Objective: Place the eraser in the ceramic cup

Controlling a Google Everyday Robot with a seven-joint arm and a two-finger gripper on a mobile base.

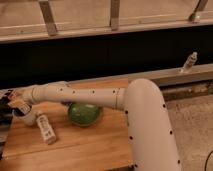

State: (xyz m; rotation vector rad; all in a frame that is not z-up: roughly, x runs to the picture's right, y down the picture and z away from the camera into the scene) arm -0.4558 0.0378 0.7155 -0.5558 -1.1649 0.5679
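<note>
Arm (100, 95) stretches from the lower right across the wooden desk (80, 147) to its far left edge, where the end effector (14, 102) sits well above the ceramic cup (26, 116). Whether the end effector is clenched or released cannot be told here; its tip is a dark jumble at the left border. The eraser cannot be picked out for certain: a dark shape with a pale orange patch shows at the end effector, above the cup's rim, but what it is cannot be told.

The cup stands directly below and slightly right of the end effector, well clear of it. Just right of the cup, and lower, a white labelled bottle stands upright on the desk. Farther right, under the forearm, sits a green bowl (84, 114), with a small bit of blue showing at its upper left rim. Well away to the far right, a small bottle (189, 63) stands on the ledge behind the desk.
</note>
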